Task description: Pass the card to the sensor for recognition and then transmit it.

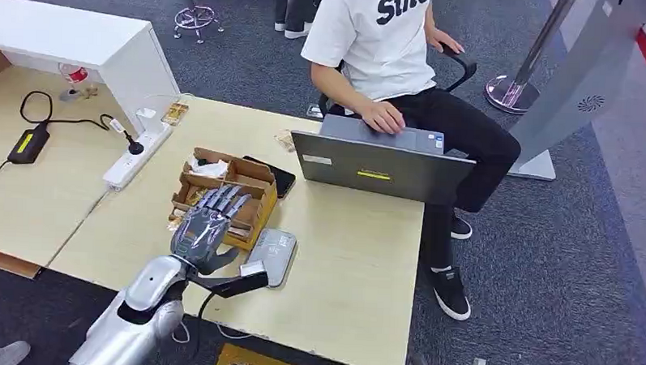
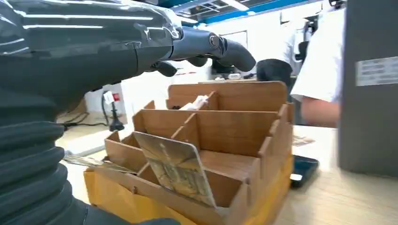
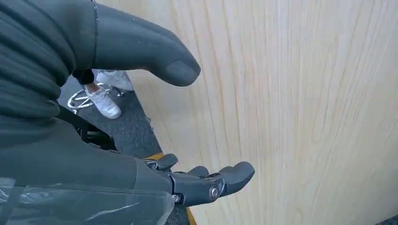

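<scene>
Still at pickup: left hand (image 1: 209, 223) hovers open over the box (image 1: 258, 198), card (image 2: 176, 168) untouched, probably front slot. Next: pinch card.

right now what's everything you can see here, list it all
table: one, light wood, under everything
card organizer: one, brown wood, table middle
card: one, patterned, leaning in organizer's front slot
card sensor: one, grey, right of the organizer
phone: one, black, behind the organizer
laptop: one, grey, open at the far edge
power strip: one, white, left side
power adapter: one, black, far left
person: one, white shirt, seated at laptop
left hand: grey, fingers spread over the organizer
right hand: grey, open beside the wood surface
</scene>
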